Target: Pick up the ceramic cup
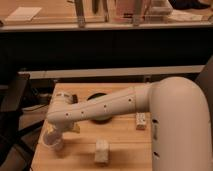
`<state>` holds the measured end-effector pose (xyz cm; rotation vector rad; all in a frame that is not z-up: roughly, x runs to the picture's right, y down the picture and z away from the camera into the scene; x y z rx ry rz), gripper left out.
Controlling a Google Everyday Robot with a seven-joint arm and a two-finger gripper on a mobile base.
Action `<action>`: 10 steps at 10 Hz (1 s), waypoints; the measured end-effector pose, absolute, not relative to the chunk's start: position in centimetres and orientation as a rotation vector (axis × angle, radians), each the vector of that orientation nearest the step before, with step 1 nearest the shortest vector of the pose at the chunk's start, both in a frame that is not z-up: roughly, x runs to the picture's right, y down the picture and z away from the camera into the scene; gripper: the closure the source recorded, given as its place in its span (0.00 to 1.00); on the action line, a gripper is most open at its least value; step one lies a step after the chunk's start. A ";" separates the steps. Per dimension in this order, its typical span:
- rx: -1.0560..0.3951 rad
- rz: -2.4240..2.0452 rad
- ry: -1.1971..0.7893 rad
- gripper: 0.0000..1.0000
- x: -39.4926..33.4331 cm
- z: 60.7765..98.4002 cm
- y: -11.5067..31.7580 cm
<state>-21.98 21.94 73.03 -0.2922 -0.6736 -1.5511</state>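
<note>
Low in the frame a small pale wooden block (101,150) stands on the light wooden table (125,142), left of it the small white ceramic cup (51,140) sits beneath the white gripper (54,131), farther back lies a dark round bowl (100,107).

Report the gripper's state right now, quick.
Gripper: down at the table's front-left corner, right at the ceramic cup; open.
</note>
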 end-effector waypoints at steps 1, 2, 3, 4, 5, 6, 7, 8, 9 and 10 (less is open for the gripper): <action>-0.292 -1.557 -0.675 0.20 -22.0 73.1 22.0; -0.291 -1.560 -0.675 0.20 -22.1 73.2 22.0; -0.289 -1.564 -0.677 0.20 -22.1 73.2 22.1; -0.289 -1.568 -0.679 0.20 -22.2 73.3 22.1; -0.287 -1.571 -0.678 0.20 -22.2 73.3 22.1; -0.286 -1.573 -0.678 0.20 -22.2 73.4 22.1; -0.285 -1.576 -0.677 0.20 -22.2 73.5 22.1; -0.284 -1.579 -0.678 0.20 -22.2 73.6 22.1; -0.284 -1.581 -0.678 0.20 -22.2 73.6 22.1; -0.283 -1.585 -0.679 0.20 -22.2 73.7 22.1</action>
